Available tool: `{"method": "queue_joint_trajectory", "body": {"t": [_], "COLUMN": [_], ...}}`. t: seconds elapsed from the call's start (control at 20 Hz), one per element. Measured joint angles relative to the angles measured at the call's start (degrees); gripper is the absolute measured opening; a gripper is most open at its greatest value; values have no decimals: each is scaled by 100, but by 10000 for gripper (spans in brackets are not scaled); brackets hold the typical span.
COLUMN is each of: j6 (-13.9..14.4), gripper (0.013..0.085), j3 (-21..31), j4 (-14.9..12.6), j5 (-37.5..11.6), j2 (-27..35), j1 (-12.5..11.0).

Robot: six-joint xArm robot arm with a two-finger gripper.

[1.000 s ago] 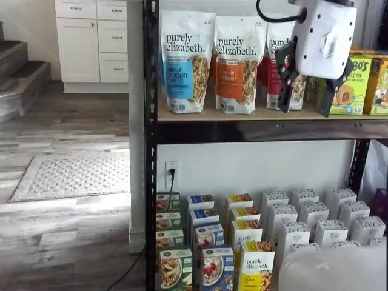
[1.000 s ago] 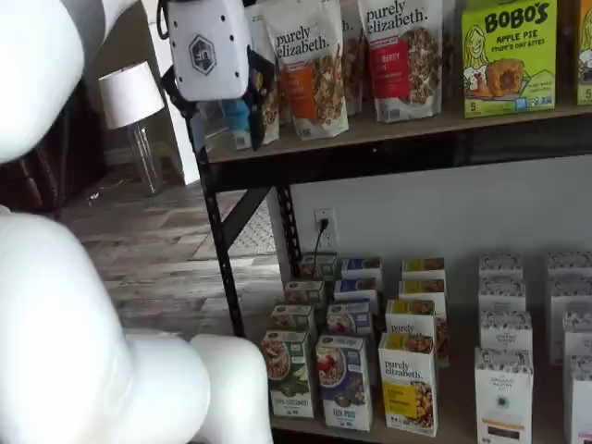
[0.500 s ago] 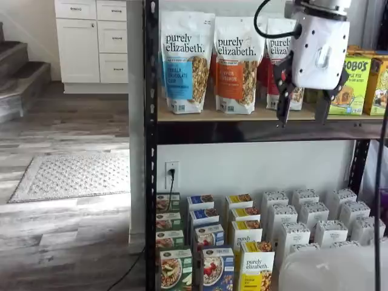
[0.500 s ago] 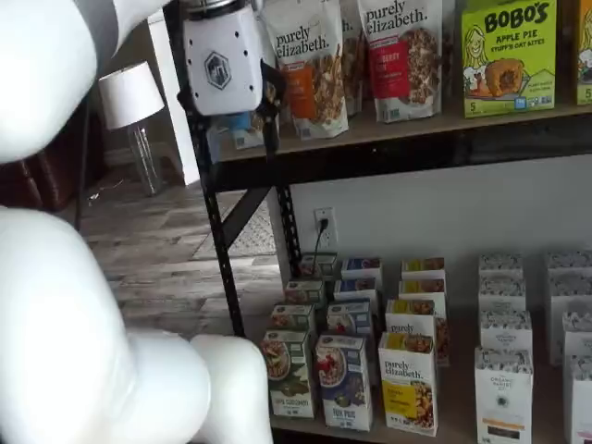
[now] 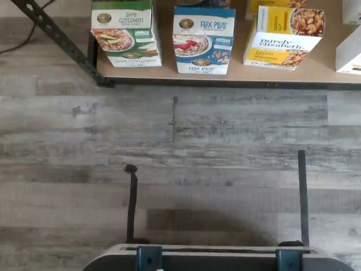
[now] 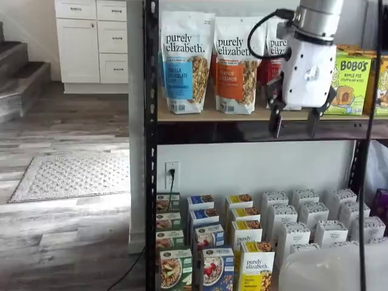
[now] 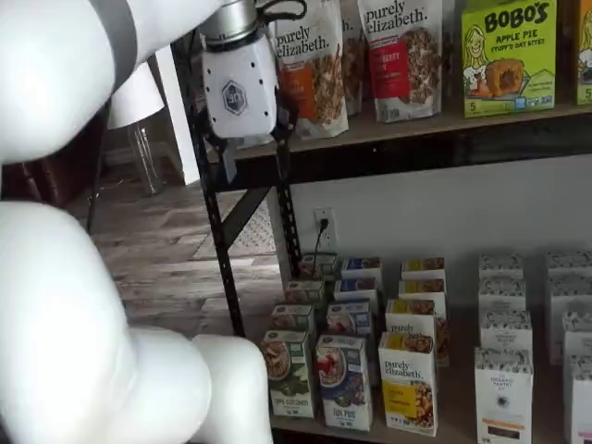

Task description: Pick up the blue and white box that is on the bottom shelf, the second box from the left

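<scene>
Blue-and-white, the blue and white box (image 6: 216,267) fronts the bottom shelf (image 5: 225,76) while the end effector (image 6: 294,124) hangs wide well above: descend squarely, straddle only that box.

End effector (image 6: 294,126) open, empty, high above the blue and white box (image 6: 217,269)
</scene>
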Motion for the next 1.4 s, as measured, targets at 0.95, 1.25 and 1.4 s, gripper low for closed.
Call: {"method": "queue_joint_trajectory", "body": {"t": [0.95, 1.25, 1.4], "j6": [380, 394, 429], "gripper": [850, 850, 850], "j3": [1584, 2003, 2191], "j4": [-112, -26, -11], "j5": [-2094, -2987, -3527], "j2": [473, 913, 1173], "j1": [484, 568, 644]}}
